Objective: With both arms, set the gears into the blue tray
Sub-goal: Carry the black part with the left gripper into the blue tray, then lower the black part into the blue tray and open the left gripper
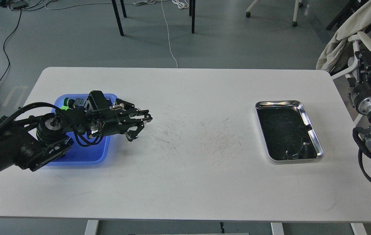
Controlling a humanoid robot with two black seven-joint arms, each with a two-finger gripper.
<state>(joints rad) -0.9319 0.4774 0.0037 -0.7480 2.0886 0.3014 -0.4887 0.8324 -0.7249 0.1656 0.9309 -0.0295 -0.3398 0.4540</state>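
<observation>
The blue tray (84, 154) lies at the table's left, largely covered by my left arm. My left gripper (139, 128) reaches just past the tray's right rim, above the white table, its two fingers nearly closed and nothing visible between them. No gears can be made out; they are too small to pick out anywhere in this view. My right arm stays off the table's right edge, with its gripper (365, 62) raised, small and dark, so its fingers cannot be told apart.
Push-button switches (74, 102) with coloured caps peek out behind my left arm at the tray's far end. A shiny steel tray (316, 143) with a dark inside sits at the right. A white chair with cloth stands beyond the right edge.
</observation>
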